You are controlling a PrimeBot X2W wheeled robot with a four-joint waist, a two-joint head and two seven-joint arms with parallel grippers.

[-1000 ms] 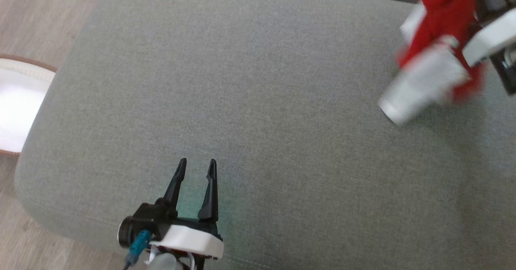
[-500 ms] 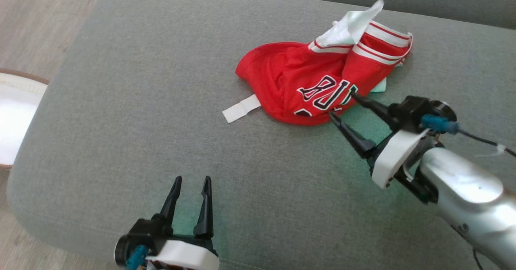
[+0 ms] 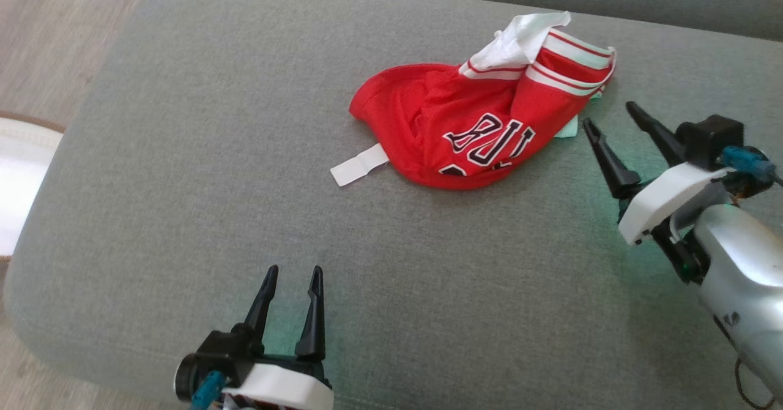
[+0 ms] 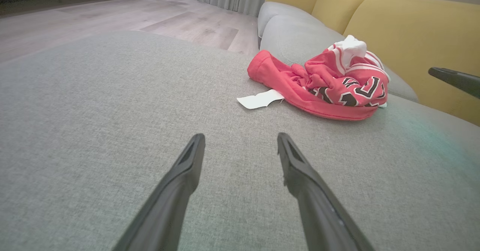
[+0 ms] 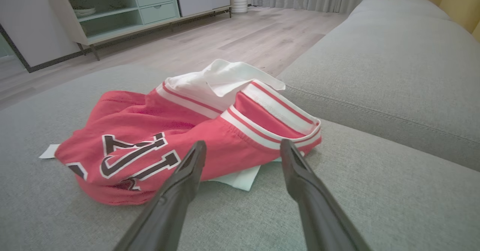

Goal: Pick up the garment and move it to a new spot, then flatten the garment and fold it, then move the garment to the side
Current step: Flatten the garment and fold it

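garment (image 3: 471, 134) crumpled, long axis left-right

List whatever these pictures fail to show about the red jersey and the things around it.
- Lettering on the red jersey: head view, folds hide part of it, so the word can't be read.
- White tag: head view, too small to read any print.
- Pale sheet under the jersey: right wrist view, mostly covered by the jersey.
- White brown-rimmed object: head view, cut off by the left edge.
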